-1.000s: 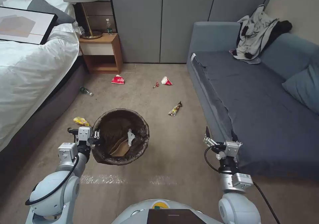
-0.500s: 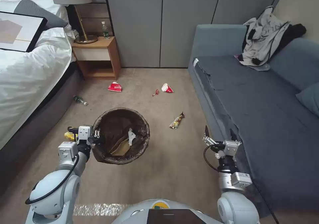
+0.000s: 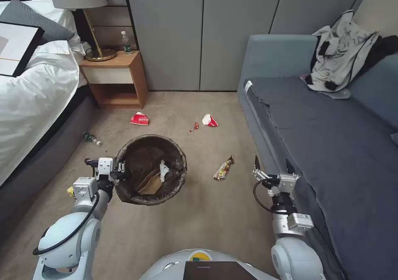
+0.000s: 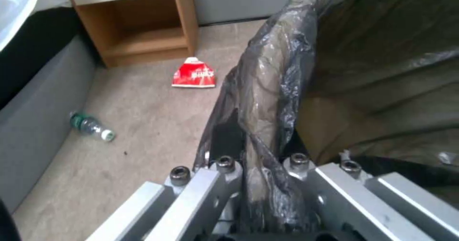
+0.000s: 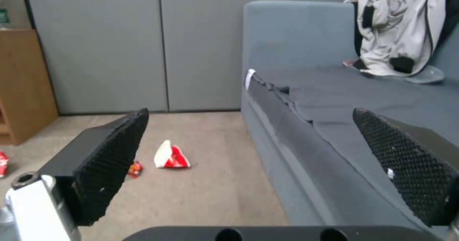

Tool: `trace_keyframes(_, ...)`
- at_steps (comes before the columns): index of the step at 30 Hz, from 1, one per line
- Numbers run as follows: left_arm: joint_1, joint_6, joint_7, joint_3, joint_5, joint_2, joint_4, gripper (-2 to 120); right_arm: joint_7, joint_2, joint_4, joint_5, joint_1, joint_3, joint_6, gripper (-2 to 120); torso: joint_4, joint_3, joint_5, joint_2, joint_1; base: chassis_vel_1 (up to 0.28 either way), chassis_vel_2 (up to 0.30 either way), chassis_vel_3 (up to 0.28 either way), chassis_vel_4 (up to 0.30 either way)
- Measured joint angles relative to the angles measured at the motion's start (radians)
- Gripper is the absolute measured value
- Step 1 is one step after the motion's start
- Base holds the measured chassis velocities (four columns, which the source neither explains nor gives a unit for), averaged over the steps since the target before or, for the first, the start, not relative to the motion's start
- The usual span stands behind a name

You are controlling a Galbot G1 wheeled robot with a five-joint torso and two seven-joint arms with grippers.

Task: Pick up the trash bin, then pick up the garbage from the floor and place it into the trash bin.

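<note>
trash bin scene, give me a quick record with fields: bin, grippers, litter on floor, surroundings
bin: trash bin, dark bag over the rim, tan and white scraps inside
left gripper: shut on the bin's bagged rim
right gripper: open, empty, beside the sofa
litter on floor: red packet, red-and-white packet, small red scrap, yellow-brown wrapper, green bottle by the bed
surroundings: nightstand with lamp, clothes on sofa back

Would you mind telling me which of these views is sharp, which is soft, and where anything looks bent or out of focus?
Head view: evenly lit and sharp, sofa edge bowing outward. Left wrist view: soft overall; left end effector and bin liner blurred up close. Right wrist view: right end effector pads fairly crisp, floor litter softer.
</note>
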Motion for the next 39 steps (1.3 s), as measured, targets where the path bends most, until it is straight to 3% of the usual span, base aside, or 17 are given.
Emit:
trace_keyframes(20,-0.003,0.006,-0.004,-0.005,-0.009,0.006,-0.017,3,0.002,-0.028,0.014,0.01,-0.004,-0.024,-0.034,100,0.0003,0.0,0.0002,0.0,0.0,-0.027,0.037,0.035,-0.036)
trace_keyframes(25,-0.007,0.006,-0.015,-0.004,-0.024,0.006,-0.025,3,0.003,-0.071,0.014,0.064,0.043,-0.054,-0.118,100,0.0003,0.0,0.0002,0.0,0.0,0.0,0.0,0.0,0.0)
trace_keyframes(30,-0.008,0.007,-0.021,0.003,-0.025,-0.003,-0.041,3,0.032,-0.134,-0.026,0.137,0.166,-0.142,-0.259,100,0.0004,0.0,0.0002,0.0,0.0,0.0,0.0,0.0,0.0)
trace_keyframes(39,-0.007,0.016,-0.038,-0.006,-0.039,0.003,-0.066,3,0.056,-0.152,-0.093,0.231,0.278,-0.225,-0.364,100,0.0005,0.0,0.0002,0.0,0.0,0.0,0.0,0.0,0.0)
